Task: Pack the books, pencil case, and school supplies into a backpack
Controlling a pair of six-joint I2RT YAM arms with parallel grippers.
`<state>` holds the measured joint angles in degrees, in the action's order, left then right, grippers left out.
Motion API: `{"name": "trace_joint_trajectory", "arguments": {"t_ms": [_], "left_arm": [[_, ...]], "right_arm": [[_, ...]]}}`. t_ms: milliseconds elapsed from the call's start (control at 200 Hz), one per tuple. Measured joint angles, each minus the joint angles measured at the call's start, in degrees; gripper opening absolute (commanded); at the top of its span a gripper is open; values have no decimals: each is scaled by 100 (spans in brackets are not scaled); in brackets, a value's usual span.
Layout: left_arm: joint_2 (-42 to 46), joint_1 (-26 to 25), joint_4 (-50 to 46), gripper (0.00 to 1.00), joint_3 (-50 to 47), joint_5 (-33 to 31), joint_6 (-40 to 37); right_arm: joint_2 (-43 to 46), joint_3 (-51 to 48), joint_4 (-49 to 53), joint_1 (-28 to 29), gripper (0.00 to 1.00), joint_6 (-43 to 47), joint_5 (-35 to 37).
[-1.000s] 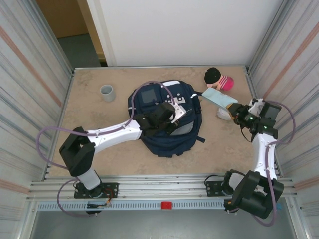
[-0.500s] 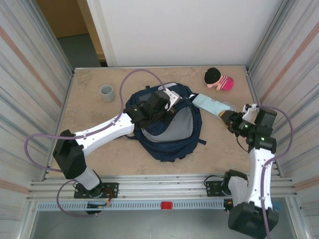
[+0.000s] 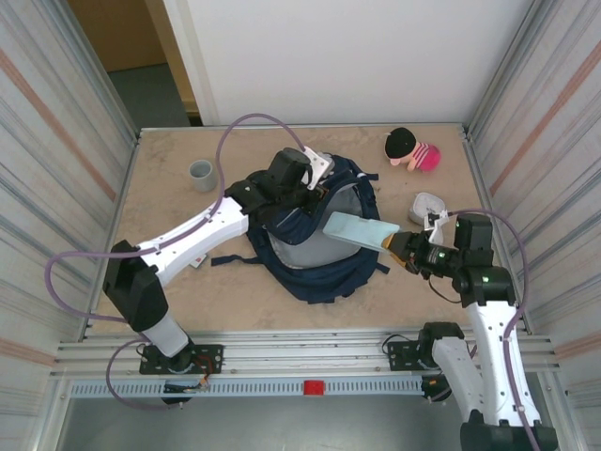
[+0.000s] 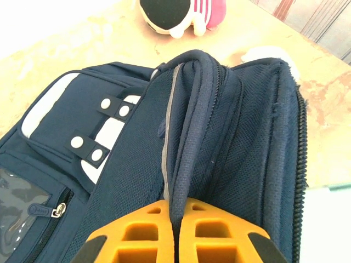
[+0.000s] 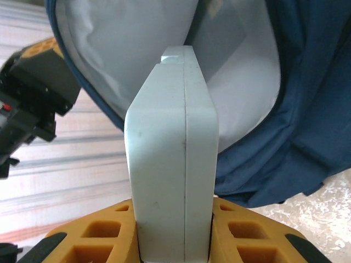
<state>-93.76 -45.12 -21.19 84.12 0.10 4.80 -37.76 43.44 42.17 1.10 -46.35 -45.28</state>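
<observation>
The navy backpack [image 3: 324,272] lies mid-table with its mouth pulled open, pale grey lining [image 3: 305,249] showing. My left gripper [image 3: 308,188] is shut on the backpack's upper rim and holds it up; in the left wrist view the orange fingers [image 4: 137,235] pinch a dark padded edge of the backpack [image 4: 120,164]. My right gripper [image 3: 394,244] is shut on the pale teal pencil case [image 3: 355,228], which juts out over the open mouth. Seen from the right wrist, the pencil case [image 5: 173,153] points into the lining [image 5: 241,76]. The book is out of view.
A grey cup [image 3: 201,175] stands at the back left. A black and pink plush toy [image 3: 413,148] lies at the back right, and a small white round thing [image 3: 430,205] sits just behind the right arm. Striped curtain-like walls close both sides.
The left gripper has lifted the backpack's rim up and toward the back, opening the mouth wide. The right arm has carried the pencil case leftward from the table's right side to over the opening.
</observation>
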Motion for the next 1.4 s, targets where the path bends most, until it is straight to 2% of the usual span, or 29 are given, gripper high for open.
{"name": "trace_joint_trajectory", "arguments": {"t_ms": [135, 291, 566, 762, 992, 1283, 1398], "left_arm": [[-17, 90, 46, 0, 31, 197, 85], [-44, 94, 46, 0, 92, 251, 153], [-85, 94, 160, 0, 96, 358, 291], [-85, 101, 232, 0, 96, 463, 382], [-85, 120, 323, 0, 133, 551, 433], [-85, 122, 389, 0, 219, 634, 452], [-85, 138, 387, 0, 254, 632, 452]], "right_arm": [[94, -612, -1054, 789, 15, -953, 398], [-173, -1353, -2479, 1753, 16, -2100, 1355], [-1596, -1572, -4750, 2944, 18, -3305, 2931], [-2649, -1495, -5582, 3779, 19, -3731, 4009], [-3604, -1078, -6284, 4135, 22, -4057, 4721], [-4876, -540, -7189, 4315, 29, -4594, 4999], [-5320, -369, -7525, 4315, 37, -4782, 4955]]}}
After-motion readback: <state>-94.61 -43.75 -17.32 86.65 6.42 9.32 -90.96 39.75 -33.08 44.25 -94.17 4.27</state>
